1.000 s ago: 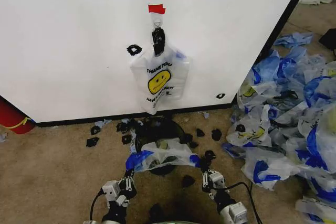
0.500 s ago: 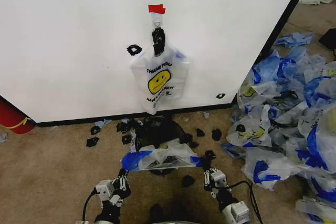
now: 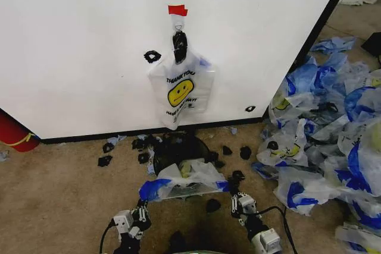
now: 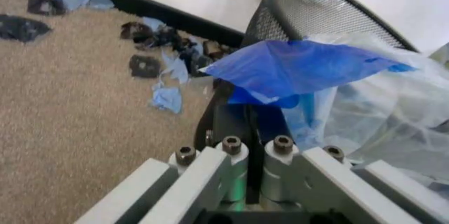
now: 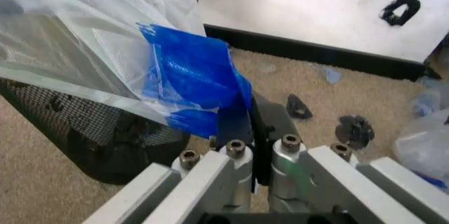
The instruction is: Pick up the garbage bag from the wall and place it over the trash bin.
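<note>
**Bag held over bin by both pincers; second bag on wall hook**

Head view. A large white wall (image 3: 89, 57) with a black base strip is seen above a tan carpet floor (image 3: 53, 194). A strip of red tape (image 3: 177, 10) is fixed to the wall above a small hook, from which a smiley-face bag (image 3: 180, 90) with "THANK YOU" print hangs flat against the panel. Black marks (image 3: 152, 56) are present on the wall beside it. The trash bin (image 3: 178, 147), round and black, stands on the carpet just below the hanging bag, close to the base strip. The garbage bag (image 3: 186, 178) is stretched across the near side of the bin rim, between the two pincers. The left pincer (image 3: 143, 206) and the right pincer (image 3: 234, 197) are positioned low in the view, one at each blue handle. Black scraps (image 3: 105, 160) are scattered around the bin. A heap of blue-and-white bags (image 3: 333, 147) occupies the floor to the right. A red object (image 3: 13, 132) is seen at the left edge.

Left wrist view. The left pincer (image 4: 247, 124) is closed on a blue handle (image 4: 295, 69) of the garbage bag, with the mesh bin wall behind.

Right wrist view. The right pincer (image 5: 251, 124) is closed on the other blue handle (image 5: 200, 87), beside the mesh bin.
</note>
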You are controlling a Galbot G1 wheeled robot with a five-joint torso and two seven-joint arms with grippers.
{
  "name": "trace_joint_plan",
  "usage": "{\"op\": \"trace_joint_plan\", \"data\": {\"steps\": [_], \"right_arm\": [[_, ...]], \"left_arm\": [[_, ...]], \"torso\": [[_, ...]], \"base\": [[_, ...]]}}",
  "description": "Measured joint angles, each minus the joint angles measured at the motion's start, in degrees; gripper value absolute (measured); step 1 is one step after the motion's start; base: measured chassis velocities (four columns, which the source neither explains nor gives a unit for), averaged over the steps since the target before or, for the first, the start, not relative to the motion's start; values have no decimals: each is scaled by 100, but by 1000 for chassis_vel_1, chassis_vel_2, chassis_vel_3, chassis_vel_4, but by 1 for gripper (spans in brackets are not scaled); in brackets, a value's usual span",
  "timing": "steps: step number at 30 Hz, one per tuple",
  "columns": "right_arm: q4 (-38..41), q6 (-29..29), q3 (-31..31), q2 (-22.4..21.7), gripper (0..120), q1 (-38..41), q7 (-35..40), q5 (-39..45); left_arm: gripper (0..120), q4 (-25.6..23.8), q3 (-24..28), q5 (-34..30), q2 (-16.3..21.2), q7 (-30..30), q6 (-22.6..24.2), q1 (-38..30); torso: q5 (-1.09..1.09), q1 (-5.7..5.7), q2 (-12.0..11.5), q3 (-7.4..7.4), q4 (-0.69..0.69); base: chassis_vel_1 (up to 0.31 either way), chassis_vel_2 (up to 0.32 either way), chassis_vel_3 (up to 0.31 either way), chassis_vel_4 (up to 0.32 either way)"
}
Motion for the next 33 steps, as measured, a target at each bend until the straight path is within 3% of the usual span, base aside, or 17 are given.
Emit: {"op": "trace_joint_plan", "data": {"steps": [33], "right_arm": [[-618, -89, 374, 318, 0, 452, -201, 305]], "left_arm": [[0, 817, -17, -344, 253, -87, 131, -1066]], "torso": [[0, 0, 0, 0, 0]], "base": [[0, 0, 0, 0]]}}
